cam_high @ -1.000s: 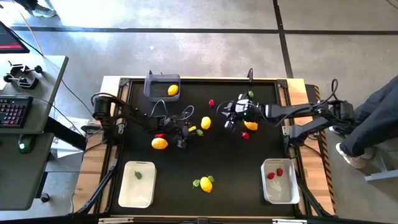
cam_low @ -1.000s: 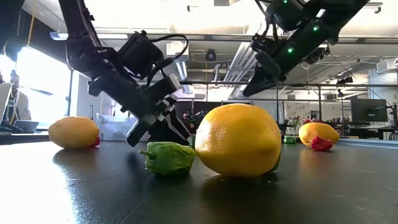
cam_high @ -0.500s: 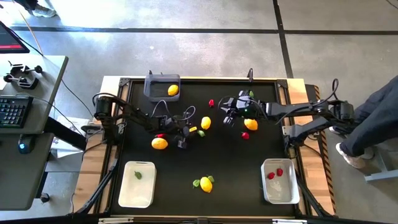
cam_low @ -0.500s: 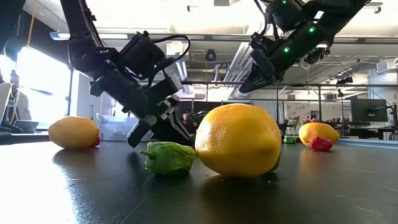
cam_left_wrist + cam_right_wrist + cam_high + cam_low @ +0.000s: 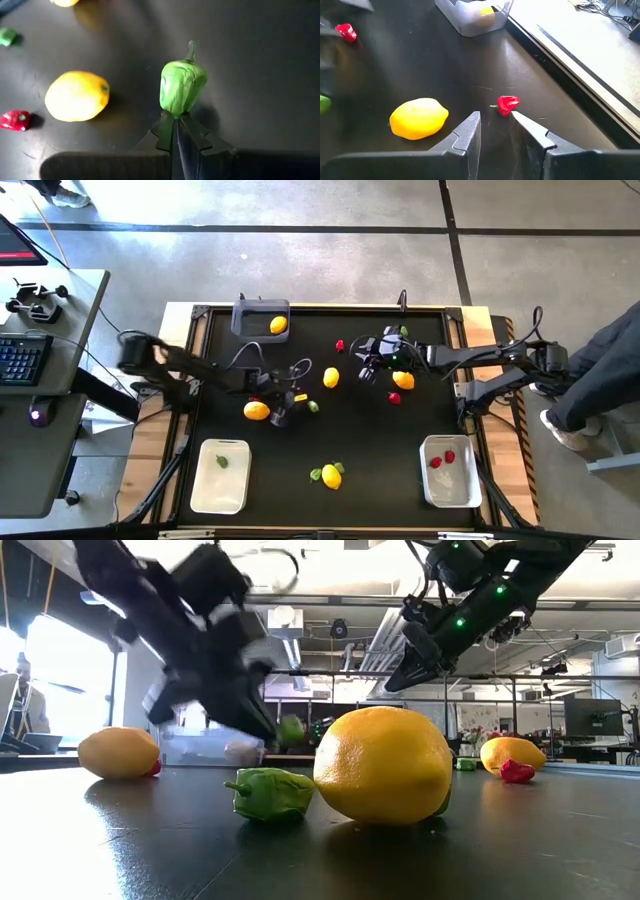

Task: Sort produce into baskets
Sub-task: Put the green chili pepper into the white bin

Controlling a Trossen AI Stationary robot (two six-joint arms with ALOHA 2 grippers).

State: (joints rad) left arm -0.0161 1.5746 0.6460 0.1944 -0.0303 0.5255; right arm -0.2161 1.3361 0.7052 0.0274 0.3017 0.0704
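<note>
In the left wrist view my left gripper [image 5: 175,122] is shut on a small green pepper [image 5: 182,86]. In the high view it hangs left of the table's middle [image 5: 302,410], next to a lemon [image 5: 257,410]. My right gripper [image 5: 495,125] hovers open over the far middle [image 5: 368,370] with nothing between its fingers. A red piece [image 5: 508,105] lies just beyond its fingertips, with a lemon [image 5: 418,117] beside it. Three baskets stand on the mat. The dark grey one [image 5: 260,318] holds a lemon, a white one [image 5: 220,475] a green piece, and the other white one [image 5: 450,472] red pieces. My left gripper pinches the pepper's blunt end [image 5: 175,111], opposite the stem, between its two fingertips. The pepper sticks out beyond the fingers with its stem [image 5: 190,50] pointing away from them. In the low view the pepper [image 5: 291,730] hangs clear of the table.
More produce is scattered on the black mat: a lemon [image 5: 331,377] at the middle, a lemon [image 5: 403,380] and a red piece [image 5: 394,397] by the right gripper, and a lemon [image 5: 331,475] with a green piece [image 5: 316,475] near the front. A person's legs [image 5: 600,380] are off the right edge.
My left gripper has shut on the green pepper, then lifted it clear of the table and drawn it a little toward the near-left. My right gripper has shifted slightly toward the table's left and stays open.
</note>
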